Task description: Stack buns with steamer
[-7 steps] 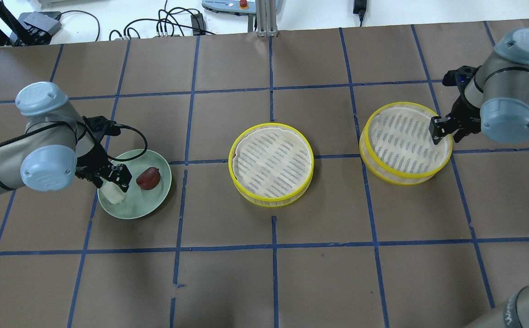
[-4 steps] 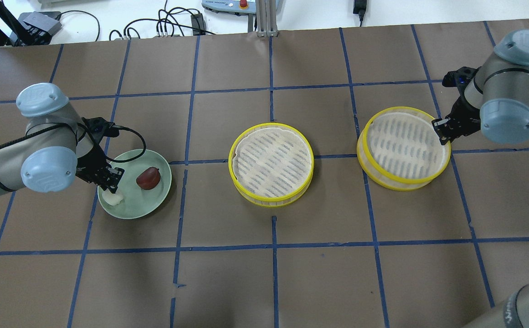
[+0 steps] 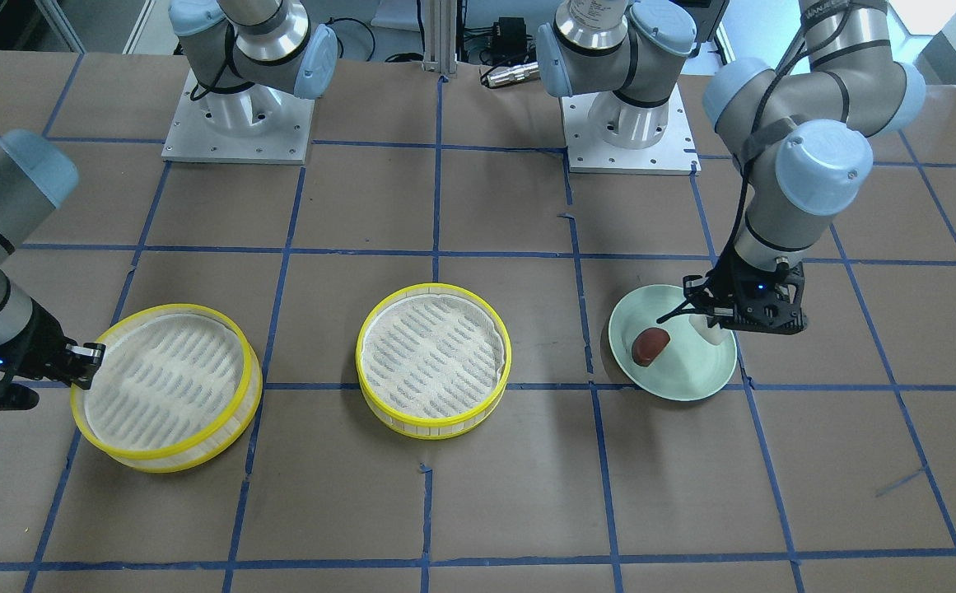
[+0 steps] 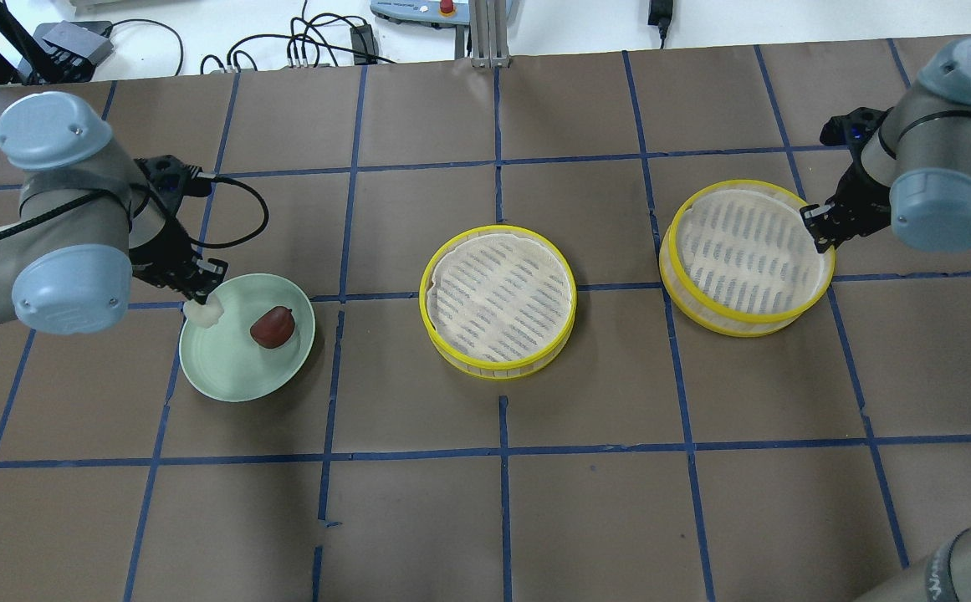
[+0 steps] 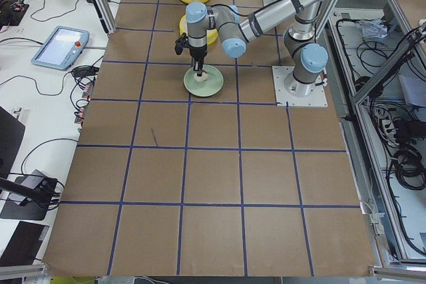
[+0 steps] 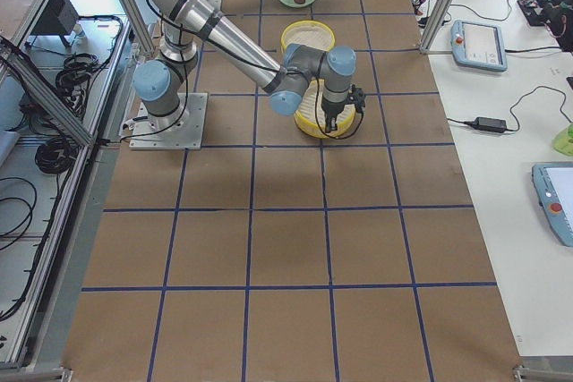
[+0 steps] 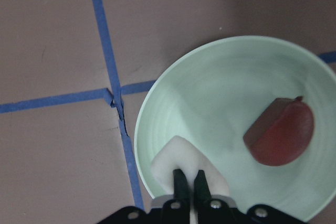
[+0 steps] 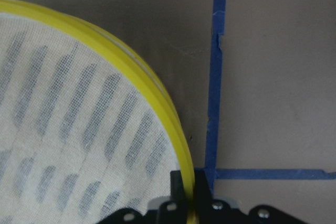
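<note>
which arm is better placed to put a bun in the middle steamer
Left. The left fingers are shut on the white bun over the green plate, which sits next to the middle steamer. The right fingers are clamped on the other steamer at its rim, holding no bun.

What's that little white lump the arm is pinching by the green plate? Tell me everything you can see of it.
The white bun is a small, smooth, pale lump with rounded corners, soft-looking like dough. The left gripper is shut on its top, its two black fingers pinching it. It sits over the edge of the pale green plate and seems to hang just above it, though its underside is hidden. The reddish-brown bun lies apart from it on the plate.
</note>
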`<state>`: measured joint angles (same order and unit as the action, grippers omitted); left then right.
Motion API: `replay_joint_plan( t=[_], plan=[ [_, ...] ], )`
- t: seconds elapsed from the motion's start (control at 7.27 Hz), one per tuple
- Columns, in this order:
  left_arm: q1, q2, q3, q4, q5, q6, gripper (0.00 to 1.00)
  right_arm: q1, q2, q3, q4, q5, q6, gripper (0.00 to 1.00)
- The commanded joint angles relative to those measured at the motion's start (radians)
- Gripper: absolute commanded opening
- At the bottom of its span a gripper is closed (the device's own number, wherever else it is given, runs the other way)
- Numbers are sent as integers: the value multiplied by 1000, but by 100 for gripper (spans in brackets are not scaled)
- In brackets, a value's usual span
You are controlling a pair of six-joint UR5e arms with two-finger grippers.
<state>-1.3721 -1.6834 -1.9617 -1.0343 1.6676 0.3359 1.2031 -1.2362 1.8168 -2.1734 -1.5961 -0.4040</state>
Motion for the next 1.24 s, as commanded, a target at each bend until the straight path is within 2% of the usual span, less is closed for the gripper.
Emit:
replay_joint_plan(
  t=[0.0,0.28,0.41,0.55,0.83,0.96,1.1],
  plan=[
    [-181,10,90,-45,-63,-264,2,-1,-98,-104,206,-4,1,8],
    [-357,-47,182,-26,-121,-513,3,-1,-150,-145,314,-7,1,8],
    [-411,-115,249,-26,-144,-600,3,-1,-155,-137,316,-7,1,8],
    [-467,-196,294,27,-190,-697,3,3,-155,-134,317,-7,10,8],
    [-550,-330,302,181,-189,-791,3,10,-163,-122,317,-8,22,7],
    [-550,-337,297,187,-189,-790,3,31,-164,-120,320,-5,68,6],
    [-550,-335,293,188,-187,-784,8,88,-166,-116,322,-8,126,6]
  ],
)
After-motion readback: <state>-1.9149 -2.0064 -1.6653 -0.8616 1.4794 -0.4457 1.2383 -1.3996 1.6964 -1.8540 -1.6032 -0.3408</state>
